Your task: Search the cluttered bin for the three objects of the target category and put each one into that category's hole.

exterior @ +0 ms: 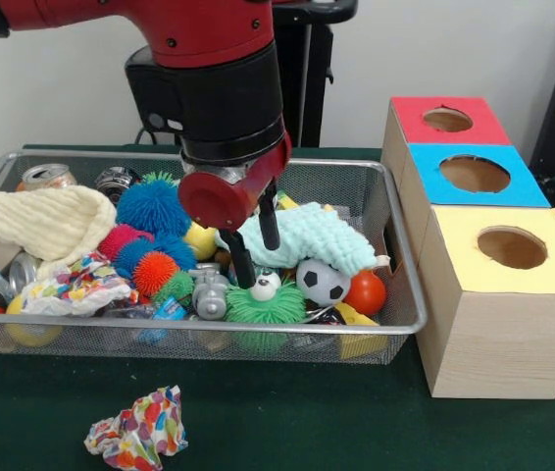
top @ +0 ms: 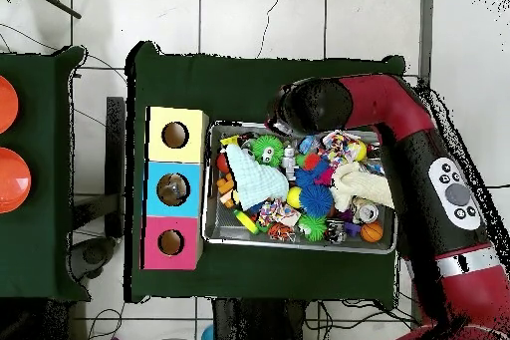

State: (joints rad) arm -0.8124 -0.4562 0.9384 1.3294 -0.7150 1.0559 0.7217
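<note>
Hovering over the bin (exterior: 395,211), the gripper (exterior: 255,253) is pointing straight down with both fingers (exterior: 269,224) spread apart and nothing between them; the tips are reaching toward the clutter between the mint cloth (exterior: 307,240) and the green spiky toy (exterior: 266,304), likely poised to dig or pick. Target category is not evident, so the sought item cannot be singled out. Sitting loose in the heap are the soccer ball (exterior: 323,282), blue spiky ball (exterior: 153,206) and cans (exterior: 46,177). The cloth is lying with its long axis across the bin. Holes in the boxes (exterior: 505,294) are facing up, beside the bin. A crumpled wrapper (exterior: 138,430) is lying outside on the table.
</note>
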